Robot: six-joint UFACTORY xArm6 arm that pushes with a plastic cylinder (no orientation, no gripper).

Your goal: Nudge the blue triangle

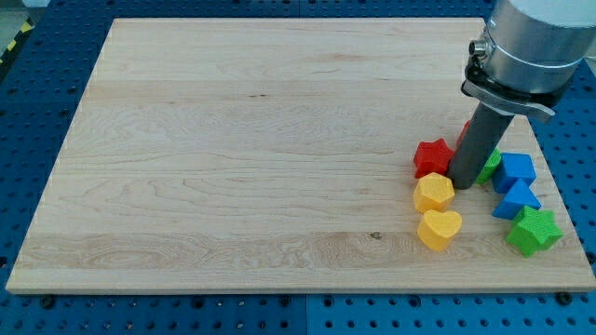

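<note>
My tip [461, 182] — left of blue triangle [515, 201]

Lab bench — wooden board [233, 140] on blue perforated table [37, 102].

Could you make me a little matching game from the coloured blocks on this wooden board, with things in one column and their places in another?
Things:
1. blue triangle
2. yellow heart
3. red star
4. green star

Places:
A. lowest yellow block, under the yellow hexagon
B. just left of my tip
C. nearest the board's lower right corner
D. directly below the blue cube, above the green star

Pairs: 1-D, 2-A, 3-B, 4-C
</note>
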